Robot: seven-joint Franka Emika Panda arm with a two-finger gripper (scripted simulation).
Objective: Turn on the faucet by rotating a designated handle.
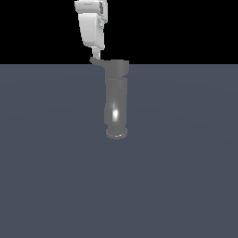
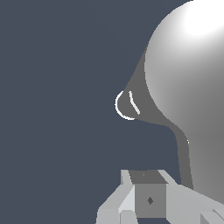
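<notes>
You see the white end effector (image 1: 96,56) up high, just to the exterior view's left of the faucet's top. Its tip comes down right by the little grey handle (image 1: 96,61), which sticks out sideways from the faucet's top end. You cannot tell if the tip touches the handle. You also cannot tell if the fingers are spread apart or pressed together.

The grey shiny faucet (image 1: 117,100) stands on the dark blue-grey floor (image 1: 186,162), with a bright white spot low on its body and a round wide rim at its bottom.

In the wrist view, the faucet (image 2: 188,87) looks like a big shiny ball close by, and the end effector (image 2: 146,199) sits next to it.
</notes>
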